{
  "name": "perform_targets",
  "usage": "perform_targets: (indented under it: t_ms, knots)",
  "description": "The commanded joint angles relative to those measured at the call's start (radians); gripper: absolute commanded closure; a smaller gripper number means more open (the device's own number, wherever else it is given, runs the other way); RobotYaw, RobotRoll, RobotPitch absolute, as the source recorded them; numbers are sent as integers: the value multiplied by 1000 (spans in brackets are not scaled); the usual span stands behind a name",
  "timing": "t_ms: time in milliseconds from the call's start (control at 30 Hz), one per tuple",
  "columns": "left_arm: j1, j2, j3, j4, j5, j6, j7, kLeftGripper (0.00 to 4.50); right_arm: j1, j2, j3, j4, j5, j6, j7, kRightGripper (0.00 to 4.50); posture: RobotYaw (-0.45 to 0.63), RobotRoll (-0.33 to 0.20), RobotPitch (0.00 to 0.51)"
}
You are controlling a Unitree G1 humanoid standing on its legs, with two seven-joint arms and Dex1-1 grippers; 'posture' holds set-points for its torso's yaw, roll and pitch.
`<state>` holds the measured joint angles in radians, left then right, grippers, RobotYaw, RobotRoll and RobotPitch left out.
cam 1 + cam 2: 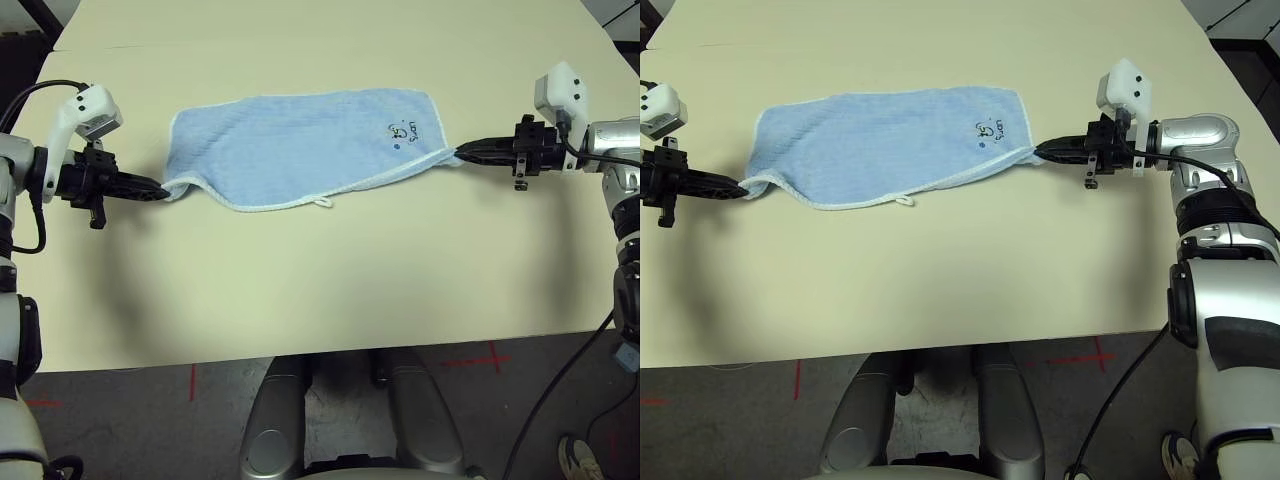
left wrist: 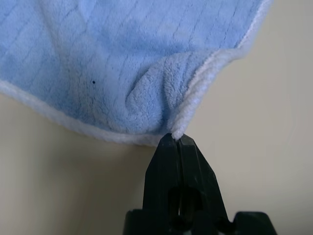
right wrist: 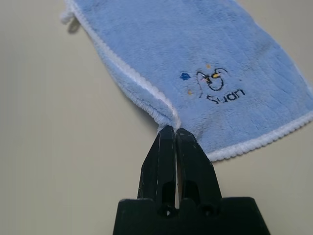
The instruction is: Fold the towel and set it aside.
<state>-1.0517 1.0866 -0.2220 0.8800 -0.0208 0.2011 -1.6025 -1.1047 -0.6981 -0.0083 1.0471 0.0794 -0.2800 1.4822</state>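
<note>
Towel (image 1: 300, 150), light blue, spread on the table (image 1: 330, 290), near corners pinched by the left gripper (image 1: 163, 192) and the right gripper (image 1: 461, 153); folding step in hand, corners likely to be carried over next.

Fluffy terry-cloth towel (image 1: 300, 145) on smooth matt table (image 1: 330, 280)

surface: cream table (image 1: 300, 290) | on it: light blue towel (image 1: 300, 145), spread flat
</note>
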Motion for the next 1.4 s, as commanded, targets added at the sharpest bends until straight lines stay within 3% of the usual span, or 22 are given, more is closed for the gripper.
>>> perform_targets:
  t_ms: [33, 300, 800, 1067, 1400]
  knots:
    - [24, 73, -77, -8, -18, -37, -12, 4473, 39, -43, 14, -28, -7, -52, 63, 4500, 60, 0, 317]
    - [32, 200, -278, -50, -105, -89, -12, 4473, 159, -137, 143, -174, 117, -67, 132, 4500, 63, 0, 320]
    - [-13, 296, -525, -117, -220, -137, -12, 4473, 315, -287, 301, -464, 341, 7, 132, 4500, 52, 0, 320]
    - [24, 383, -616, -211, -315, -113, -12, 4473, 354, -334, 365, -520, 377, -8, 132, 4500, 58, 0, 325]
    - [27, 407, -645, -264, -352, -97, -12, 4473, 362, -366, 429, -486, 367, -73, 132, 4500, 59, 0, 324]
